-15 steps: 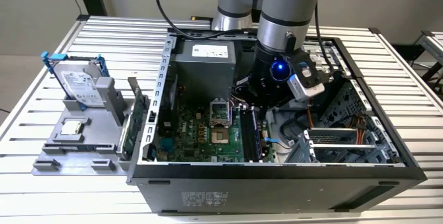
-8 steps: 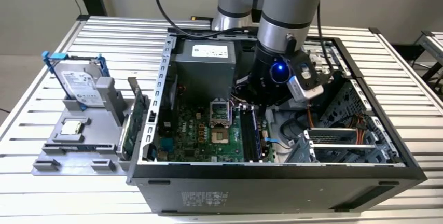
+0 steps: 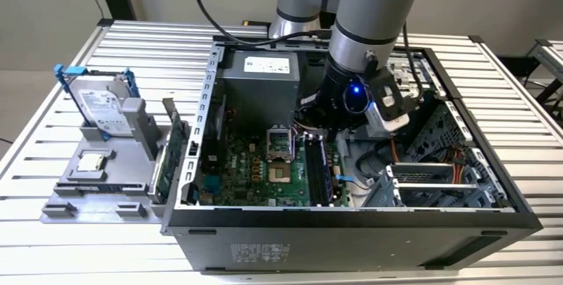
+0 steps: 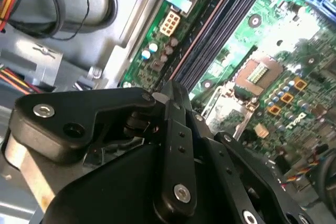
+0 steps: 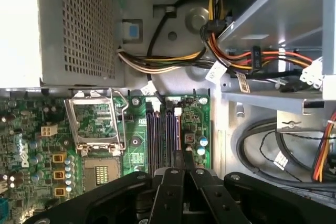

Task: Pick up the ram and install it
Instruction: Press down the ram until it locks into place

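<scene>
You've got the open PC case [image 3: 352, 218] on the slatted worktop [image 3: 70, 245], and in the exterior view the arm reaches down into its middle. At 9 o'clock of the case sits a grey holder [image 3: 97, 192] w/ the hard drive [image 3: 99, 107] upright in its blue frame and a green card [image 3: 176, 150] on edge just beside the case wall. Inside, the power supply [image 3: 260, 80] is at 11 o'clock of the claw and the drive cage [image 3: 431, 179] at 4 o'clock. A cable bundle [image 5: 173, 64] runs from the supply across to the cage, near the slots but not over them. The CPU socket [image 3: 279, 146] lies just at 9 o'clock of the slots on the motherboard [image 3: 250, 179]. The claw [image 5: 185, 170] is low over the memory slots, and both wrist views show its fingers [image 4: 176, 129] drawn together, closed on nothing. The ram [image 3: 318, 169] is standing on edge at the slots, directly under the claw and reaching out toward 6 o'clock from it. Its long axis runs 12 to 6 o'clock in the exterior view, parallel w/ the slots. Can't tell if it's fully seated.
</scene>
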Controlling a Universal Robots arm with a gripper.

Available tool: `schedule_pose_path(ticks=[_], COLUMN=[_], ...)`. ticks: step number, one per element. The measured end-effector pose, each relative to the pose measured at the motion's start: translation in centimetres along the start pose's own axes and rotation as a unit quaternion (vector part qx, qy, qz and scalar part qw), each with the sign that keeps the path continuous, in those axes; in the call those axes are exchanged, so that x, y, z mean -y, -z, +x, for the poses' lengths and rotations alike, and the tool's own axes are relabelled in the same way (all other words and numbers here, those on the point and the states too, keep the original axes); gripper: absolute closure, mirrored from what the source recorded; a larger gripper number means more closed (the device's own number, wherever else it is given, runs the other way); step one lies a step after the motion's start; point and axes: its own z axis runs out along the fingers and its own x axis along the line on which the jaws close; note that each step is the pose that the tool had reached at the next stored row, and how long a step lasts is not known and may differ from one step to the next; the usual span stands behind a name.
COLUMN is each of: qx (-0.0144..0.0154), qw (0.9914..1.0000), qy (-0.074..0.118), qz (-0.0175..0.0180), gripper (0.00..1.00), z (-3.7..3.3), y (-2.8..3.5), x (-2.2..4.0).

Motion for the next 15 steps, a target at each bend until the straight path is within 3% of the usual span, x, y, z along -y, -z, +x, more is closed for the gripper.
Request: schedule_pose_path(ticks=[4, 7, 11, 15], qx=[-0.001, -0.0018, -0.0027, -0.0037], qw=[0.99933, 0.99797, 0.99498, 0.9907], qy=[0.036, 0.064, 0.1, 0.136], qz=[-0.0004, -0.0007, -0.0012, -0.0016], gripper=[1.0, 1.0, 1.0, 1.0], z=[-0.01, -0.01, -0.01, -0.01], y=[0.0, 0.0, 0.0, 0.0], x=[0.0, 0.0, 0.0, 0.0])
